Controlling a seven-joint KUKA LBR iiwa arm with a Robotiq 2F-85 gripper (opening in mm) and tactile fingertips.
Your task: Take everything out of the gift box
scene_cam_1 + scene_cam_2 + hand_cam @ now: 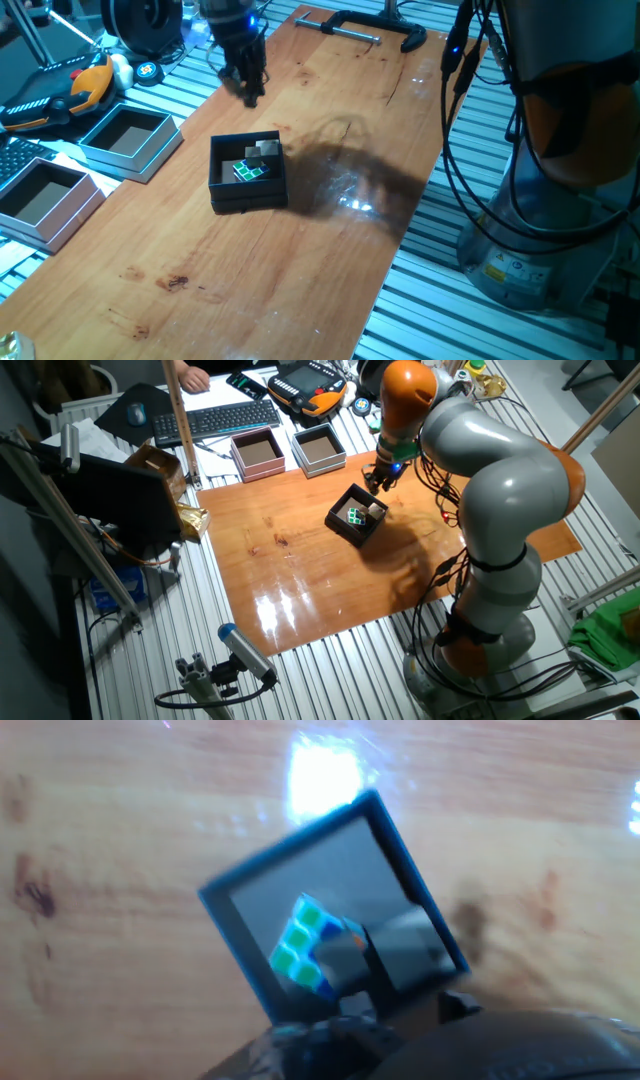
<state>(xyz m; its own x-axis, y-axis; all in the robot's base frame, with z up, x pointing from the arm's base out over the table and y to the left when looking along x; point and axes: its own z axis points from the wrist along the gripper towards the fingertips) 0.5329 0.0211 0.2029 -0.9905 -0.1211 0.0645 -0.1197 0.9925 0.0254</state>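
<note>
The black gift box point(246, 194) stands on the wooden table, left of middle. Inside it lie the puzzle cube point(250, 170) with green and white squares and the pale beige-grey block point(266, 150) just behind it. My gripper point(249, 93) hangs above the table a short way behind the box, apart from it, with nothing between its fingers. The other fixed view shows the box point(344, 527), cube point(355, 515), block point(374, 510) and gripper point(377, 482). The blurred hand view looks down on the box point(232, 932) and cube point(303, 946), with the fingertips point(356, 1006) spread at the bottom edge.
Two light-blue boxes with brown insides point(129, 141) point(44, 200) stand off the table's left side. A black clamp point(366, 31) grips the far table edge. The arm's base point(540, 170) and cables stand at the right. A keyboard point(215, 420) lies beyond the boxes.
</note>
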